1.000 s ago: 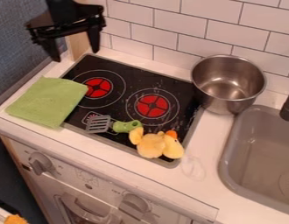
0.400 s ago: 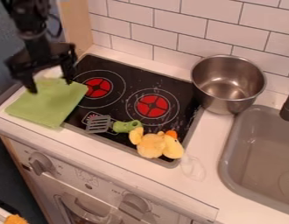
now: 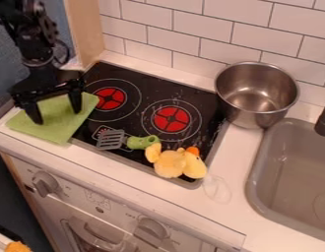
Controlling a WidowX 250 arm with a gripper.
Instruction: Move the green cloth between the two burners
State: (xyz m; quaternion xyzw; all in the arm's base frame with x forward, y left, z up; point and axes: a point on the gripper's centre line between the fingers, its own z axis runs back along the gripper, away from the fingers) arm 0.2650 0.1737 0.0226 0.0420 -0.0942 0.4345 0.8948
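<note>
With its fingers (image 3: 75,101) spread wide, the gripper (image 3: 57,116) hangs over the green cloth (image 3: 54,130); can't quite tell if tips touch fabric. Clock dirs. as seen in cam view: cloth's right below, long axis approx. 1 to 7, finger line nearer 2 to 8, so we'd pinch it at a slant. It lies on the counter (image 3: 103,165), 3 o'clock side lapping the hob (image 3: 140,92). Left burner (image 3: 110,99) is at 2, right burner (image 3: 171,119) at 3; we'd lift, then carry toward 3. Spatula (image 3: 111,140) & plush duck (image 3: 170,164) at 4 could snag a trailing edge.
</note>
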